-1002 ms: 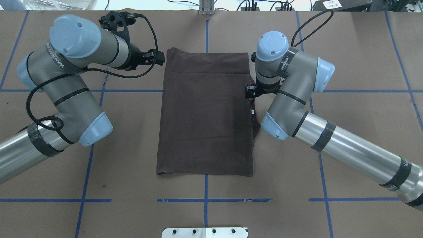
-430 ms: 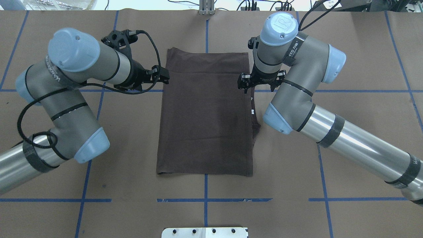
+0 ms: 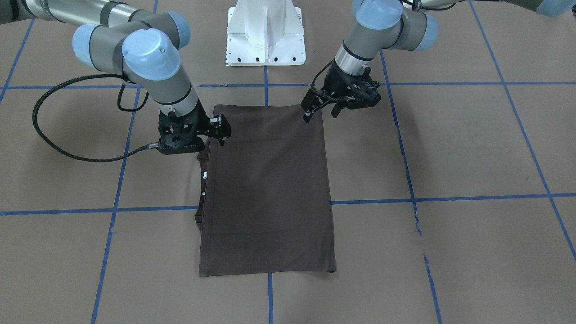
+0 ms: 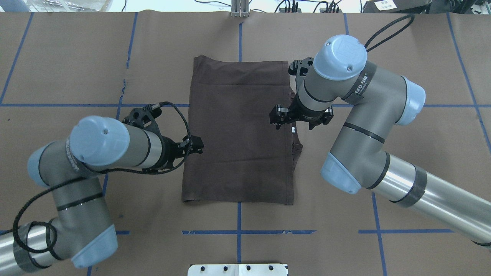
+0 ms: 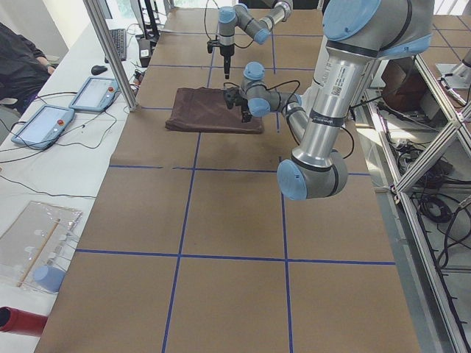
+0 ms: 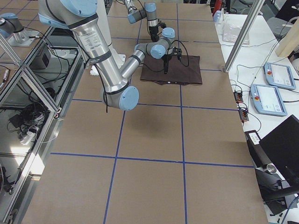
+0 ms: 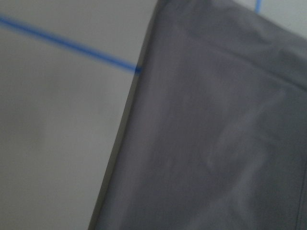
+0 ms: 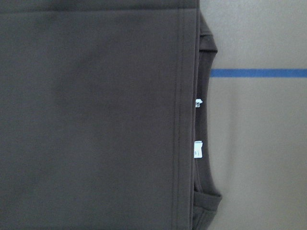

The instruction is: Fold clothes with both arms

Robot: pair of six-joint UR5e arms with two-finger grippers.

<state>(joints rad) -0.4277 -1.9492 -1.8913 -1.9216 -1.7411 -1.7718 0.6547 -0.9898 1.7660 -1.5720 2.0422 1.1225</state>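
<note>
The T-shirt (image 4: 238,134) lies flat on the bench (image 4: 402,57), folded into a long dark brown rectangle. Its long axis runs away from the robot and it sits astride the centre blue tape line (image 4: 238,230). A straight fold edge crosses the panel near the far end. Along the edge on the robot's right side, the ribbed collar (image 8: 207,120) shows from under the top layer, together with two white neck labels (image 8: 198,149). The left arm (image 4: 96,153) reaches in from the robot's left. Its left claw (image 4: 195,144) stands over the shirt's left edge, in the half nearer the robot. In the front-facing view its two fingers (image 3: 307,116) stand well apart, so the claw is wide and grips nothing. The left wrist view is blurred and shows the shirt's left and far edges on brown paper and two blue lines. The right arm (image 4: 368,99) bends over the opposite side. Its right claw (image 4: 279,116) points down over the shirt's right edge, near mid-length and just beyond the labels. A gap shows between its fingers (image 3: 223,119) in the front-facing view, and no cloth is held. In the side views both claws appear raised clear of the fabric. The white base pedestal (image 3: 265,33) stands at the robot's end of the bench.
</note>
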